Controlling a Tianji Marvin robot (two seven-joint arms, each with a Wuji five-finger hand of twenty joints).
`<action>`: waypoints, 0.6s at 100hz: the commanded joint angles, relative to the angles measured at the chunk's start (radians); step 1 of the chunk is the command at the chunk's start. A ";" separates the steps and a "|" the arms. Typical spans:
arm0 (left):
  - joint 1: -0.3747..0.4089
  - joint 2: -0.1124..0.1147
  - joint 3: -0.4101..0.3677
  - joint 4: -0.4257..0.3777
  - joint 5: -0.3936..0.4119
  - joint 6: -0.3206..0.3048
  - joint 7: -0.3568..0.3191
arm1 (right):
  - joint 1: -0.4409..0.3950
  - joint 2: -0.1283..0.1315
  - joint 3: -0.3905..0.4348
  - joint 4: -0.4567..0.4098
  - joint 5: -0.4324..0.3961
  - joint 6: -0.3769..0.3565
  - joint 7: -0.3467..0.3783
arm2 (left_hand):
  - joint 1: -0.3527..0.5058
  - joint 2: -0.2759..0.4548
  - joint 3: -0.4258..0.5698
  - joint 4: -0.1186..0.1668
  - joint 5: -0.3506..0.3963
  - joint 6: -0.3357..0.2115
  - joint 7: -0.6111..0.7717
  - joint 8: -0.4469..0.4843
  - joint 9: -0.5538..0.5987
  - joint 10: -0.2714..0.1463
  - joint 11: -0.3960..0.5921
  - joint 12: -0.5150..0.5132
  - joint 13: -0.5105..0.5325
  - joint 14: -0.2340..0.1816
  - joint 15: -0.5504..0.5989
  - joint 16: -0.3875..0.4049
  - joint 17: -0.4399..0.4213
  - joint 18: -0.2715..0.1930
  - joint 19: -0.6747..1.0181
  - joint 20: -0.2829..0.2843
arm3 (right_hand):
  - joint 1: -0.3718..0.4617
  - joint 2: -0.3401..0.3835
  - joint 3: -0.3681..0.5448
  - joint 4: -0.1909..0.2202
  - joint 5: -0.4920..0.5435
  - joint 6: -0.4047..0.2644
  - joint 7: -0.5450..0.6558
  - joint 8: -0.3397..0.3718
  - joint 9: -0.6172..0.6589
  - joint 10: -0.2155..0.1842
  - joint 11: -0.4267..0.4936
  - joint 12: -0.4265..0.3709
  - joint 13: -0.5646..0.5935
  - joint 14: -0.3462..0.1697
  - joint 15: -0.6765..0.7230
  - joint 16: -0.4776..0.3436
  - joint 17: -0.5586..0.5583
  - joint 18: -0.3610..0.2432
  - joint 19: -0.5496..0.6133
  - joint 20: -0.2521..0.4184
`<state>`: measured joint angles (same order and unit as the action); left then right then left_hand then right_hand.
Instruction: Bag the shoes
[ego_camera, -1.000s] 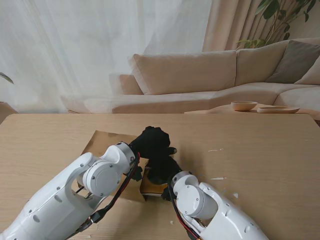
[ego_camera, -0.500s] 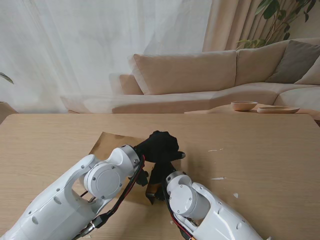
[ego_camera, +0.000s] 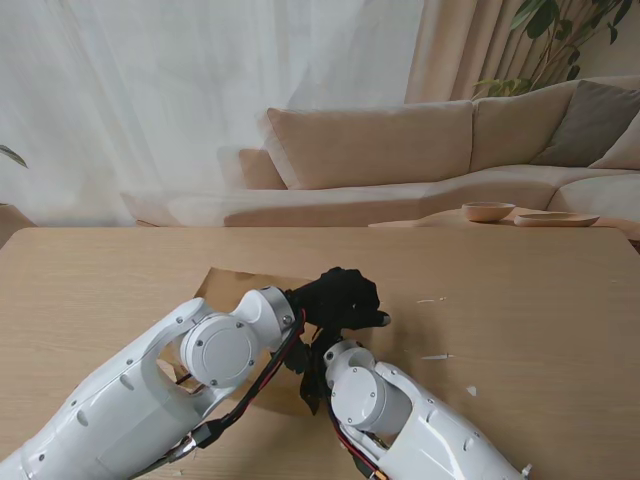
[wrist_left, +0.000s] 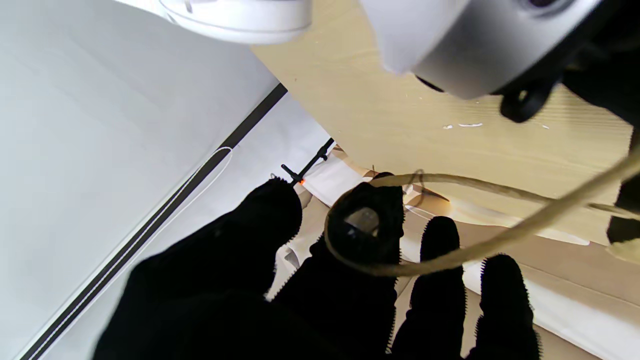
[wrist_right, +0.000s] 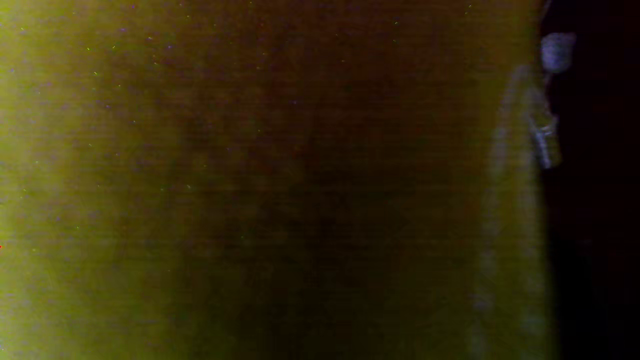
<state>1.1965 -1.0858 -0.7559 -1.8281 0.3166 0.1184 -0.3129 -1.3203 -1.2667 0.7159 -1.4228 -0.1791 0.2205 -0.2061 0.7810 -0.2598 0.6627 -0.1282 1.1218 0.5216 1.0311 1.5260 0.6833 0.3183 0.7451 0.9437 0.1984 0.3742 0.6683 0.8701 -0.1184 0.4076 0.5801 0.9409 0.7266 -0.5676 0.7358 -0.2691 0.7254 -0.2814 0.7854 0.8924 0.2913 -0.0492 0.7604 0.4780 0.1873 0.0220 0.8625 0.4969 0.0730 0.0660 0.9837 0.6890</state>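
Observation:
A brown paper bag (ego_camera: 232, 287) lies on the wooden table (ego_camera: 520, 300), mostly covered by my arms. My left hand (ego_camera: 345, 299), in a black glove, is raised over the bag's right end. In the left wrist view the bag's twine handle (wrist_left: 450, 257) loops across its black fingers (wrist_left: 367, 235). My right forearm (ego_camera: 362, 395) reaches in under the left hand, and the right hand itself is hidden there. The right wrist view is only dark brown blur. No shoe shows in any view.
Small white scraps (ego_camera: 436, 357) lie on the table to the right of the hands. Beyond the far edge stand a beige sofa (ego_camera: 400, 150) and a low table with a bowl (ego_camera: 488, 211).
My left hand has moved to the right with the bag's end, uncovering more of the bag's left part. The right forearm has slid left and farther under it.

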 joint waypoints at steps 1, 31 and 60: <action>-0.007 -0.009 0.013 -0.005 0.001 -0.001 -0.011 | 0.014 -0.024 -0.005 -0.015 0.008 -0.013 0.007 | 0.002 0.013 -0.005 0.022 0.016 0.019 0.001 0.036 -0.015 0.002 -0.003 0.012 -0.032 -0.009 0.007 0.020 -0.005 0.003 0.022 0.019 | 0.029 0.228 0.066 0.041 0.023 -0.166 0.098 0.016 0.116 -0.027 0.238 0.080 0.029 0.001 0.026 0.017 0.068 -0.111 0.333 0.056; -0.018 -0.018 0.035 -0.005 -0.056 0.017 -0.009 | 0.047 -0.044 -0.031 0.029 0.039 -0.021 0.002 | 0.001 0.014 -0.007 0.022 0.014 0.018 0.000 0.036 -0.017 0.004 -0.002 0.014 -0.035 -0.007 0.007 0.021 -0.007 0.003 0.026 0.012 | 0.031 0.229 0.061 0.042 0.020 -0.168 0.099 0.012 0.116 -0.028 0.238 0.078 0.029 0.001 0.026 0.018 0.068 -0.109 0.343 0.054; -0.005 -0.021 0.026 0.000 -0.024 0.046 0.013 | 0.066 -0.043 -0.047 0.062 0.023 -0.027 0.017 | -0.002 0.003 -0.003 0.023 0.012 0.020 -0.003 0.036 -0.010 0.013 0.000 0.015 -0.033 0.000 0.010 0.023 -0.006 0.006 0.034 0.010 | -0.188 0.032 0.166 0.003 -0.196 -0.126 0.072 -0.152 0.053 -0.056 0.186 0.064 0.006 0.008 -0.043 -0.016 0.046 -0.089 0.296 0.020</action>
<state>1.1887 -1.0973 -0.7275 -1.8228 0.2956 0.1556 -0.2905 -1.2602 -1.2992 0.6712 -1.3424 -0.1437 0.2071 -0.2124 0.7808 -0.2598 0.6627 -0.1282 1.1230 0.5700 1.0294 1.5258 0.6822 0.3183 0.7450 0.9440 0.1890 0.3742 0.6683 0.8702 -0.1184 0.4077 0.5808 0.9409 0.6298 -0.5741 0.8120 -0.2690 0.6238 -0.3109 0.8634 0.7763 0.2903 -0.0483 0.7780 0.4782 0.1911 0.0232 0.8352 0.4946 0.0825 0.0658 1.0422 0.6794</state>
